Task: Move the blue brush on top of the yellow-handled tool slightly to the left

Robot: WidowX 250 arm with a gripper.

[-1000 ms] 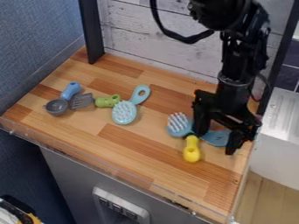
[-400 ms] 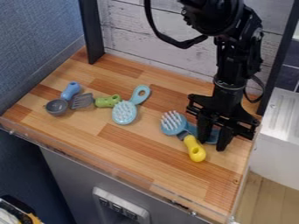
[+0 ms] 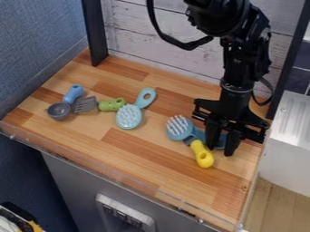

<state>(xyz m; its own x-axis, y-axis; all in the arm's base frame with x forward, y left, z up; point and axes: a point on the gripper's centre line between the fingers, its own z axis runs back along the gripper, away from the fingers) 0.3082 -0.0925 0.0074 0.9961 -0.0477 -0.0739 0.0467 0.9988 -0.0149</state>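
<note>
camera view: tool (image 3: 220, 149) half-spread around blue brush handle (image 3: 221, 141)

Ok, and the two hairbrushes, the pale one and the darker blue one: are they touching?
Apart. The camera view shows wooden counter between the head of the pale brush and the head of the darker blue brush.

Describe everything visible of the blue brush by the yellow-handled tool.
The blue, plastic-looking brush lies on the wooden counter, white bristles facing up on its rounded head. Its handle runs right, partly hidden by the open black claw; whether they touch is unclear. The yellow-handled tool lies close to the head.
</note>
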